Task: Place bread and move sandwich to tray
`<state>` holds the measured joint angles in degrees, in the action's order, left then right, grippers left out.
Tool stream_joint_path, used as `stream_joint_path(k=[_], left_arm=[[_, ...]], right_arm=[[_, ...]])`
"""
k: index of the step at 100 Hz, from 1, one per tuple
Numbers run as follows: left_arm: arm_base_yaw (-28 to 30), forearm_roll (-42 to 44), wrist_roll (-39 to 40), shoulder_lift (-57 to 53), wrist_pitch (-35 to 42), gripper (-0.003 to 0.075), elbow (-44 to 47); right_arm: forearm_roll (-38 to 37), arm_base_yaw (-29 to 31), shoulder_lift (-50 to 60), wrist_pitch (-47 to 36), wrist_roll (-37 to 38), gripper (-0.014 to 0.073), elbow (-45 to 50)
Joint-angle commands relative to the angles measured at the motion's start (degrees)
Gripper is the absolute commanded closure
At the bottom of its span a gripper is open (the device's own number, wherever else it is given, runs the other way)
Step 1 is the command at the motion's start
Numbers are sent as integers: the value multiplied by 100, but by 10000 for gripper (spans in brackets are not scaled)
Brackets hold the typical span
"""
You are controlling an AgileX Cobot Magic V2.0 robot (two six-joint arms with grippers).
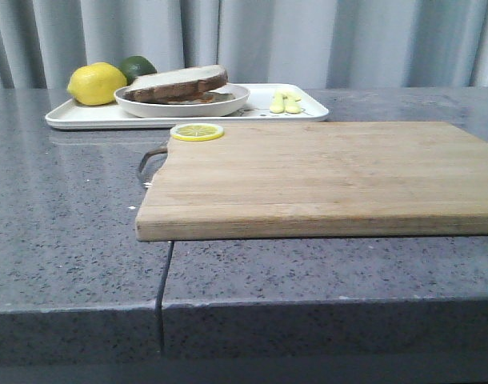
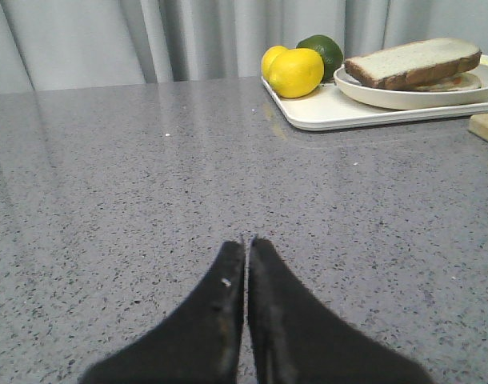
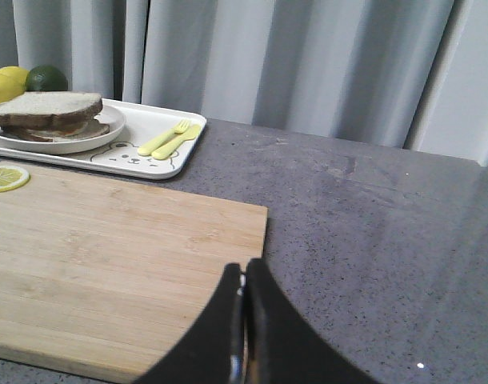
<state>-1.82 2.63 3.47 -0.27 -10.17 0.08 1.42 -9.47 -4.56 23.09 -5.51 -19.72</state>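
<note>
A thick pale bread slice with a brown crust [image 1: 176, 83] lies on top of a flatter slice on a round white plate [image 1: 184, 108]; I cannot make out any egg. The plate stands on the shallow white tray [image 1: 84, 118] at the back left. The stack also shows in the left wrist view [image 2: 412, 62] and the right wrist view [image 3: 44, 110]. My left gripper [image 2: 247, 240] is shut and empty, low over bare counter, well short of the tray [image 2: 324, 116]. My right gripper [image 3: 244, 266] is shut and empty over the near right corner of the wooden cutting board [image 3: 108, 248]. Neither gripper shows in the front view.
Two lemons [image 1: 96, 83] and a lime [image 1: 138, 66] sit at the tray's left end, a yellow fork and knife [image 1: 286, 102] at its right end. A lemon slice [image 1: 197, 132] lies on the board's [image 1: 324, 176] far left corner. Curtains hang behind the grey counter.
</note>
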Motion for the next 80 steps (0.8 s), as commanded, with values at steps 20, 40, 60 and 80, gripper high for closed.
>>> stream_joint_path(k=[20,40,60,80], left_arm=[[17,12,62,-190,466,739,92],[17,12,62,-190,466,739,92],[17,12,62,-190,466,739,92],[17,12,62,-190,466,739,92]], right_arm=[[-48,35,-73,-418,-2,710,-135],[-48,35,-73,-418,-2,710,-135],[-273,35,-73,-560,-3,710,85],[-314,39,151,-1293,176,710,1005]])
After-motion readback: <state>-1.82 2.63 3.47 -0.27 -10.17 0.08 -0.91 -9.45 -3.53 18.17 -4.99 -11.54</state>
